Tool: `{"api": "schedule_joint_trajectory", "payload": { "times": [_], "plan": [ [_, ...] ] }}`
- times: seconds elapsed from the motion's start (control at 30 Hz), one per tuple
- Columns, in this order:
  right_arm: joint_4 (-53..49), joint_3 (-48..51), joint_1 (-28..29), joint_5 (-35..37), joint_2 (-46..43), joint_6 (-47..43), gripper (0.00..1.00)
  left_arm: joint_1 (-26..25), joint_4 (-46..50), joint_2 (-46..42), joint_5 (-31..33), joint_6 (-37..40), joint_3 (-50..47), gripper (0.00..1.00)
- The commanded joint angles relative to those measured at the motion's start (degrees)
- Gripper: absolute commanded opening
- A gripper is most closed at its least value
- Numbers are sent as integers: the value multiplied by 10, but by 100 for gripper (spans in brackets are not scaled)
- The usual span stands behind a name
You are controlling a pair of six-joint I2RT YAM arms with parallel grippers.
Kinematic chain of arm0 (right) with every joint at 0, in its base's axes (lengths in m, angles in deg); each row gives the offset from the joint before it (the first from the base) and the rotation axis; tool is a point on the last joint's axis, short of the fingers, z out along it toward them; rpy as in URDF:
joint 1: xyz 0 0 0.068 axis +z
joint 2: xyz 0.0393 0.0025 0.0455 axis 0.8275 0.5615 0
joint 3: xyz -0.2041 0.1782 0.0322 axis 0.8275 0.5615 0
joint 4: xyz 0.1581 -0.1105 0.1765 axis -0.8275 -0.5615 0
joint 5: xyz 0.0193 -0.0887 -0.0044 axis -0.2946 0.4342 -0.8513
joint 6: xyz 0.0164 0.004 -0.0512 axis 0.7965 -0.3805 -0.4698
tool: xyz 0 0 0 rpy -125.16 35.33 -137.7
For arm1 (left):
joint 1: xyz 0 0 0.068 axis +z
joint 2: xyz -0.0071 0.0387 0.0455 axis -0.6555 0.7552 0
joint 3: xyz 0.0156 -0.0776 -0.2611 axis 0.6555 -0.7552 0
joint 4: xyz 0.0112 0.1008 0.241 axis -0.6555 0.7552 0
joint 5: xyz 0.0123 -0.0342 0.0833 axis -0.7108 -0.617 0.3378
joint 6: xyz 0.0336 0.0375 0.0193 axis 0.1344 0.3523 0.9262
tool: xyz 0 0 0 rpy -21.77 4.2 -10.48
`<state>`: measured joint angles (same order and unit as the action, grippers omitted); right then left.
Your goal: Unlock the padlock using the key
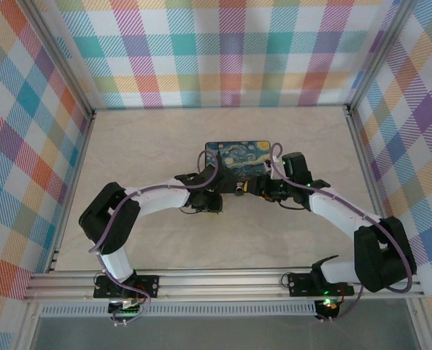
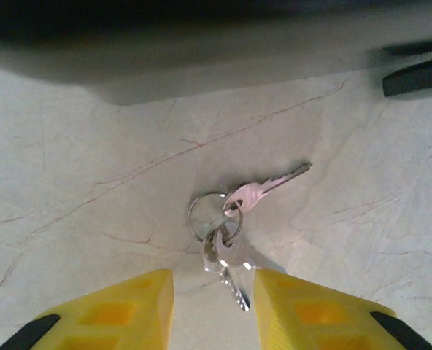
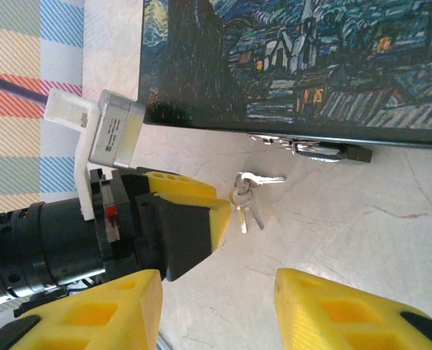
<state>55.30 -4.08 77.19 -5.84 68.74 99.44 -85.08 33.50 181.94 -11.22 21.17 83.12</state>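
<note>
While the left gripper [image 2: 212, 317] is hanging low over the table [image 2: 70, 182], its two yellow fingers [image 2: 128, 310] are standing apart and clamping on nothing. The key [image 2: 234, 208], a small bunch on a ring, is lying flat on the pale marbled surface just in front of those fingertips. One blade is pointing up and to the right, and another is reaching back into the gap between the fingers. Neither finger is touching the bunch.

Seen from the right wrist, the right gripper [image 3: 216, 313] is likewise spreading its yellow fingers wide along the bottom edge, gripping nothing. It is facing the box [image 3: 311, 65] with the blue night-sky painting on its lid. The padlock [image 3: 311, 150] is sitting against the box's front edge, just under the lip of the lid, silvery and partly in shadow. I cannot tell whether its shackle is shut. The bunch is resting on the table near the padlock but apart from it, between the box and the left gripper's yellow tip.

From above, both arms are reaching toward the near side of the box, one from each side, their grippers close together.
</note>
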Motion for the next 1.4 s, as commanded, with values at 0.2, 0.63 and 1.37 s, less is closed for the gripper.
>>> {"api": "schedule_joint_trajectory", "payload": {
  "times": [0.2,0.63,1.37],
  "plan": [
    [-20,2,-2,0,-15,-16,46,-1,-48,27,-24,-25,-15,25],
    [-30,4,-3,-3,-9,-26,46,-2,-40,31,-12,-35,-16,4],
    [-49,4,-2,3,-27,-41,46,-41,-21,40,24,-89,14,35]
  ]
}}
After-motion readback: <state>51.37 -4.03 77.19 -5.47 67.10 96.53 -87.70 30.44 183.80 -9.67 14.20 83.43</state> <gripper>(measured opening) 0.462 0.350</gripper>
